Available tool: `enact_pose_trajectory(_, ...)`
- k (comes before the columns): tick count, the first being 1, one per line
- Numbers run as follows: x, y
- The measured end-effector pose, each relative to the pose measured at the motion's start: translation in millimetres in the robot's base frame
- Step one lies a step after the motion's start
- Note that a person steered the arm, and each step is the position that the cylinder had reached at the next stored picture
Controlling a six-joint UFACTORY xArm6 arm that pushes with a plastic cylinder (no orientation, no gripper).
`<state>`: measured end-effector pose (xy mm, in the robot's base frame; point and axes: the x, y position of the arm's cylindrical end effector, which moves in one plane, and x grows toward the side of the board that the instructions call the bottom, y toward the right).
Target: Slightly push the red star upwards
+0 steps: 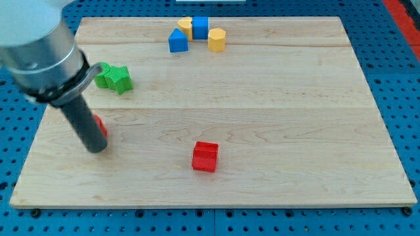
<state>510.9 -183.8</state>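
The robot has no claw at all. Its arm ends in a straight dark rod, so there is nothing to open, close or grip with. The rod can only push. Its tip (97, 148) rests on the pale wooden board (275, 118), near the view's left edge.

A small bit of red (100, 124) peeks out from behind the rod, touching its right side. This is most likely the red star, but the rod hides nearly all of it, so its shape cannot be made out. The tip sits just below that red bit. That is probably on purpose: to slide a block up the view, the rod has to come at it from underneath.

Other blocks lie apart from this spot. A green star-shaped block (115, 78) sits above the rod, in full view. It is near, so a long push could bump the red block into it. That may be why the push should only be small.

A red cube-like block (205, 157) sits alone near the view's bottom middle. At the view's top, four blocks huddle close together: a blue house-shaped block (178, 41), a blue square block (200, 27), a yellow block (186, 27) and a yellow six-sided block (216, 39). None of them is in the way.
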Motion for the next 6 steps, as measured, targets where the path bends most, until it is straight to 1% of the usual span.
enact_pose_trajectory(2,-70.3,-23.1)
enact_pose_trajectory(3,-71.8,15.2)
enact_pose_trajectory(4,-71.9,85.5)
enact_pose_trajectory(5,-53.6,161.3)
enact_pose_trajectory(6,-25.4,228.4)
